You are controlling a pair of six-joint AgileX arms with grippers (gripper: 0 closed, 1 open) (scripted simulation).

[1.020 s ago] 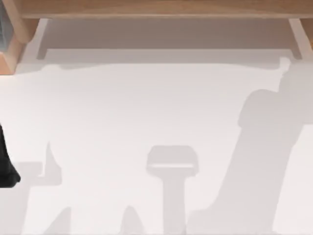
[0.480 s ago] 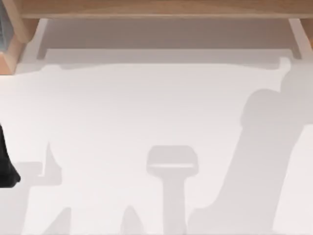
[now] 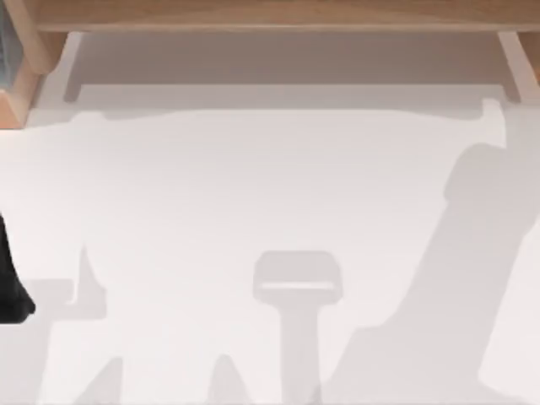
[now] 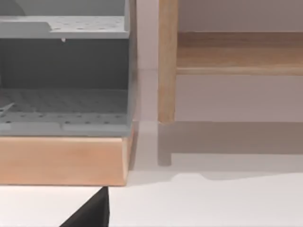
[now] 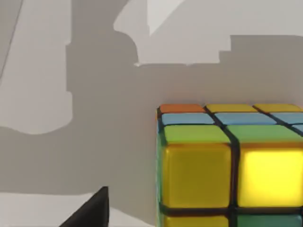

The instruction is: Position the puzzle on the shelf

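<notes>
The puzzle (image 5: 227, 165) looms close in the right wrist view, a cube with yellow, green, blue and orange squares. A dark part of my right gripper (image 5: 90, 210) shows just beside it, over the white table; whether it grips the cube cannot be made out. The shelf (image 3: 270, 15) is a long light-brown board across the far edge of the top view, on pale side supports (image 3: 516, 63). The left wrist view faces the shelf board (image 4: 236, 52) and one upright support (image 4: 167, 61). My left arm (image 3: 10, 287) is parked at the table's left edge, a dark part of its gripper (image 4: 90, 213) in view.
A grey perforated cabinet on a wooden base (image 4: 64, 71) stands at the far left beside the shelf, its corner visible from above (image 3: 10, 59). Arm shadows lie across the white table (image 3: 253, 186), the largest one at the right.
The large arm shadow at the table's right has slid further right. The left arm and the shelf have stayed put.
</notes>
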